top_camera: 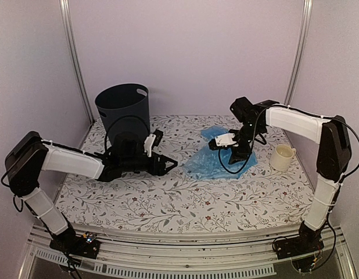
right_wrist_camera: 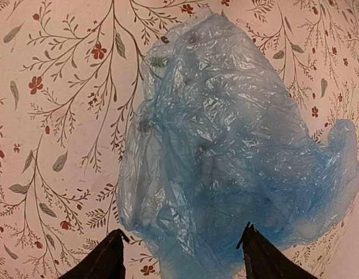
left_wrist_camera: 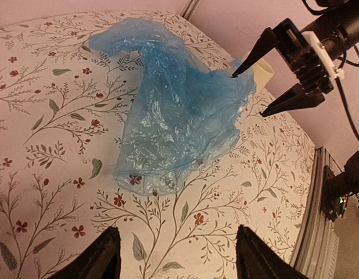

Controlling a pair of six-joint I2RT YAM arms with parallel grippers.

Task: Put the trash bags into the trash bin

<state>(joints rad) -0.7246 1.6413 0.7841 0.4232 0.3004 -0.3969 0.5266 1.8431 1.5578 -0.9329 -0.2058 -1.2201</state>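
Note:
The light-blue translucent trash bag [top_camera: 209, 161] lies crumpled flat on the floral table, right of centre. It also shows in the left wrist view [left_wrist_camera: 179, 110] and the right wrist view [right_wrist_camera: 226, 145]. The dark navy trash bin [top_camera: 122, 107] stands upright at the back left, away from the bag. My right gripper [top_camera: 236, 156] hangs open just above the bag's right part, its jaws [right_wrist_camera: 182, 231] spread wide over the plastic and empty; it also shows in the left wrist view [left_wrist_camera: 249, 93]. My left gripper [top_camera: 169, 167] is open and empty, low over the table left of the bag [left_wrist_camera: 176, 229].
A small cream mug [top_camera: 281, 157] stands on the table right of the bag, to the right of the right gripper [left_wrist_camera: 262, 72]. Pale walls with metal corner rails enclose the back and sides. The table's near edge is a metal rail.

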